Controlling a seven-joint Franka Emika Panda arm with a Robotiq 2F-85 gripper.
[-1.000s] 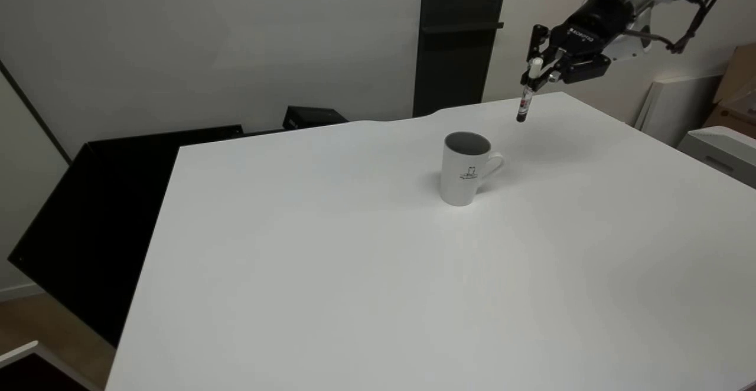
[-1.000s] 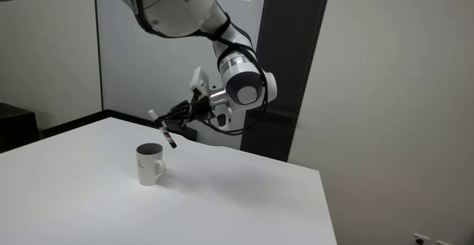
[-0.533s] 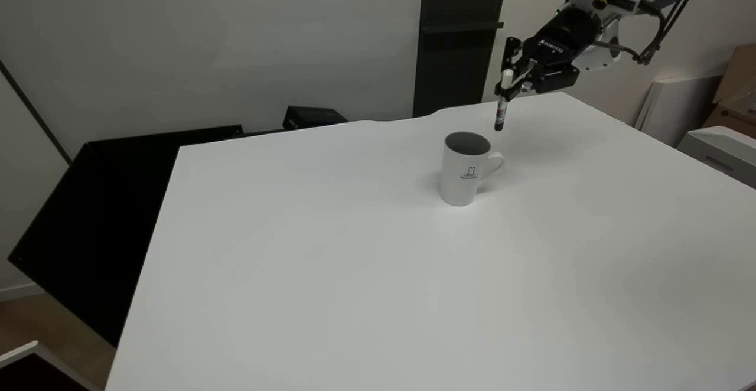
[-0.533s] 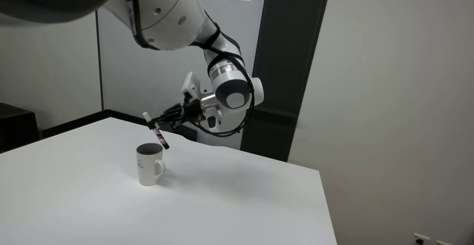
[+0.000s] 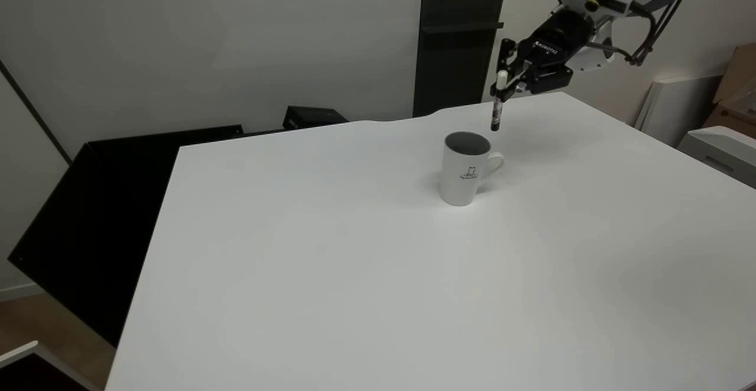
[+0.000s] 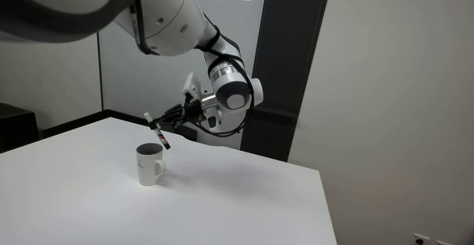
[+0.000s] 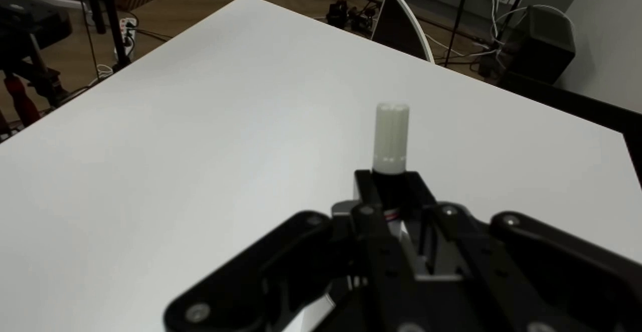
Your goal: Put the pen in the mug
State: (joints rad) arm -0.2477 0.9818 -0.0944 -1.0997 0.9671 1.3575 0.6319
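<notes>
The white mug (image 5: pixel 458 181) stands upright on the table, and it also shows in an exterior view (image 6: pixel 147 167). Its inside is dark grey and its handle is on the side toward the gripper. My gripper (image 5: pixel 500 85) is shut on the pen (image 5: pixel 496 113). The pen is held in the air, tilted, white end up and dark end down. Its dark end is beside the mug, just off the rim on the handle side, not over the opening. In the wrist view the pen's white end (image 7: pixel 390 136) sticks up beyond the gripper (image 7: pixel 389 184), whose fingers hide most of its body.
The white table (image 5: pixel 295 273) is under the mug. A black box (image 5: pixel 313 117) is behind the table's far edge, with a dark panel (image 5: pixel 460 36) on the wall. A pale box (image 5: pixel 720 155) is past the side edge. Black furniture (image 5: pixel 88 231) is at the opposite side.
My gripper has moved closer to the mug with the pen in its grasp, and slightly lower. Most of this was in the earlier half second. The mug has not moved.
</notes>
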